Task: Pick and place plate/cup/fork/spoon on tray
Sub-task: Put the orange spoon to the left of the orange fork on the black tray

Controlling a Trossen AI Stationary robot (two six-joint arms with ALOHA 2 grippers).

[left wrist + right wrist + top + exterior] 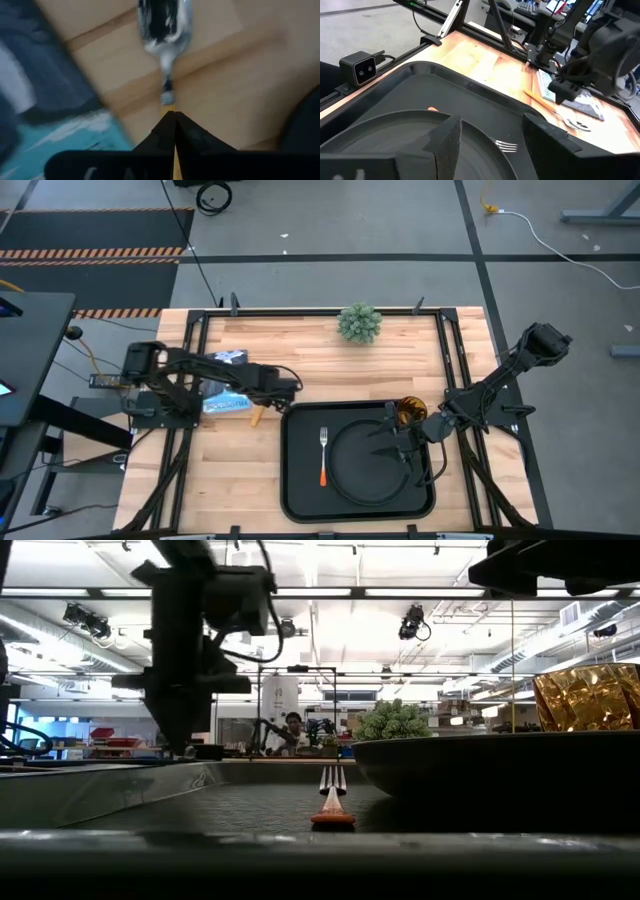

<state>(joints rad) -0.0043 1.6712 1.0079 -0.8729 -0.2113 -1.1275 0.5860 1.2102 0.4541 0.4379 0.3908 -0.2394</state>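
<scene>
The black tray [300, 500] lies at the table's near middle. The round black plate [368, 470] lies in its right half, and it also shows in the right wrist view [380, 135]. A fork [323, 452] with silver tines and an orange handle end lies in the tray's left half. The amber cup [410, 412] stands at the tray's far right corner. My left gripper [283, 392] is shut on the spoon [165, 30] just left of the tray. My right gripper [492, 135] is open over the plate's right rim and holds nothing. My left gripper pinches the spoon's orange handle [170, 107] between its two shut fingers, close to where the silver neck begins. The silver bowl [164, 22] sticks out past the fingertips over the wood. The handle's free end [257, 417] juts out on the other side. Whether the bowl rests on the table I cannot tell.
A blue and white packet [225, 402] lies on the table under the left arm. A small green plant [360, 323] stands at the far edge. Bare wood lies between the plant and the tray. A person shows far behind the table [293, 725].
</scene>
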